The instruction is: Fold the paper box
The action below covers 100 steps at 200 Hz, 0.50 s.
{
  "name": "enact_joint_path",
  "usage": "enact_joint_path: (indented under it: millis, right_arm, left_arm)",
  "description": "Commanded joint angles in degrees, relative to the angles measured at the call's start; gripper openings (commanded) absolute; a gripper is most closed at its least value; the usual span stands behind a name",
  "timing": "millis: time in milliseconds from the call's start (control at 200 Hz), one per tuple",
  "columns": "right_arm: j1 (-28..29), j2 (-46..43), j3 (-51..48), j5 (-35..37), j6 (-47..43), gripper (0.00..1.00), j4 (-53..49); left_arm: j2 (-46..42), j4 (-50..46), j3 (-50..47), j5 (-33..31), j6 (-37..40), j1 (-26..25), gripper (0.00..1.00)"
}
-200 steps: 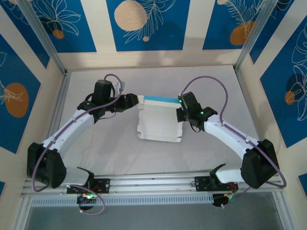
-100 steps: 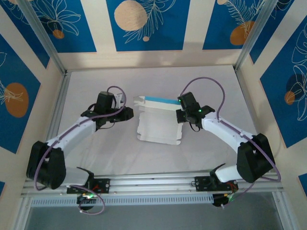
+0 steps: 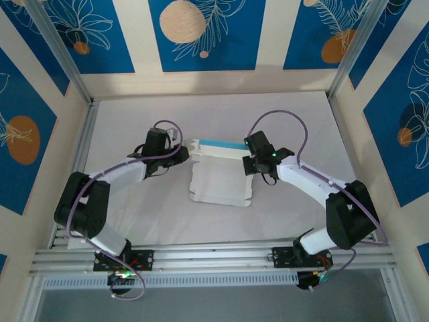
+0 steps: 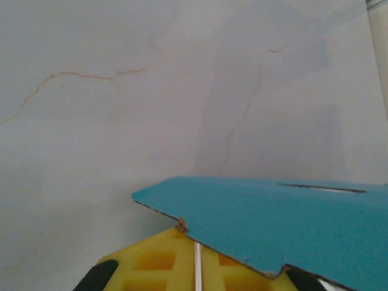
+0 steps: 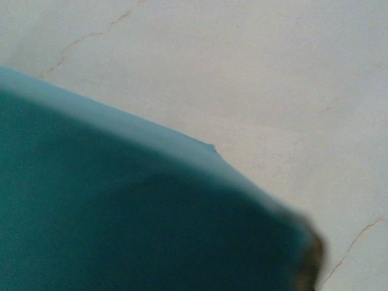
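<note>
Left pincer [image 3: 182,155]: its yellow pads [image 4: 163,264] sit together, only a thin pale line between them, tucked under the blue edge of the paper box [image 4: 285,224]. Right pincer [image 3: 249,163] is at the sheet's right edge, and I cannot tell how its jaws stand. The paper box [image 3: 220,180] lies white side up mid-surface [image 3: 134,121], far flap raised and showing blue.

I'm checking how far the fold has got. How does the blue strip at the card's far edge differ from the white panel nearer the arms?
Colour: the blue strip shows light blue, the white panel shows white.
Size: the blue strip is narrow, the white panel far larger.
Pose: the blue strip is folded up off the table, the white panel lies flat.
Both are parts of one paper box.
</note>
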Motion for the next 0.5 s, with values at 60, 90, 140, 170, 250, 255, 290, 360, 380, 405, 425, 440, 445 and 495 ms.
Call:
enact_joint_path:
  millis: [60, 90, 140, 170, 250, 255, 290, 360, 380, 405, 425, 440, 445, 495]
  right_arm:
    - [0.96, 0.91, 1.80, -1.68, 1.61, 0.00, 0.47]
    - [1.09, 1.06, 1.90, -1.67, 1.74, 0.00, 0.40]
    - [1.25, 1.17, 2.06, -1.76, 1.99, 0.00, 0.43]
    - [1.34, 1.20, 2.15, -1.81, 2.02, 0.00, 0.31]
    - [1.72, 1.46, 2.45, -2.04, 2.42, 0.00, 0.15]
    - [1.72, 1.46, 2.50, -2.08, 2.39, 0.00, 0.17]
    - [2.02, 1.54, 2.62, -2.20, 2.51, 0.00, 0.07]
    - [2.31, 1.96, 2.97, -2.43, 2.87, 0.00, -0.20]
    - [2.39, 2.06, 3.11, -2.59, 3.01, 0.00, -0.32]
    - [2.40, 2.23, 3.20, -2.76, 3.19, 0.00, -0.35]
    - [2.50, 2.40, 3.24, -2.81, 3.32, 0.00, -0.39]
    - [2.54, 2.52, 3.32, -2.84, 3.37, 0.00, -0.43]
    - [2.53, 2.56, 3.33, -2.83, 3.39, 0.00, -0.43]
    - [2.64, 2.99, 3.63, -2.94, 3.67, 0.00, -0.71]
  left_arm:
    - [4.30, 5.83, 0.79, -1.80, -2.87, -0.37, 0.06]
    - [5.09, 6.13, 0.91, -1.60, -3.27, -0.30, 0.06]
    - [6.04, 7.32, 0.59, -1.40, -4.31, -0.30, 0.06]
    - [6.53, 8.11, 0.34, -1.10, -4.95, -0.32, 0.06]
    - [7.83, 8.91, 0.30, -0.76, -5.83, -0.30, 0.07]
    - [7.88, 8.93, 0.25, -0.77, -5.83, -0.30, 0.07]
    - [8.25, 9.34, 0.13, -0.78, -6.07, -0.30, 0.08]
    - [9.08, 9.98, 0.12, -0.69, -6.65, -0.30, 0.11]
    - [9.35, 10.20, 0.12, -0.58, -6.83, -0.30, 0.11]
    - [9.62, 10.49, 0.01, -0.28, -7.02, -0.30, 0.11]
    - [9.83, 10.93, -0.06, -0.06, -7.33, -0.29, 0.12]
    - [9.94, 11.18, -0.22, 0.13, -7.59, -0.30, 0.12]
    - [9.98, 11.37, -0.22, 0.20, -7.64, -0.30, 0.12]
    - [10.20, 12.85, -0.64, 1.00, -8.35, -0.30, 0.13]
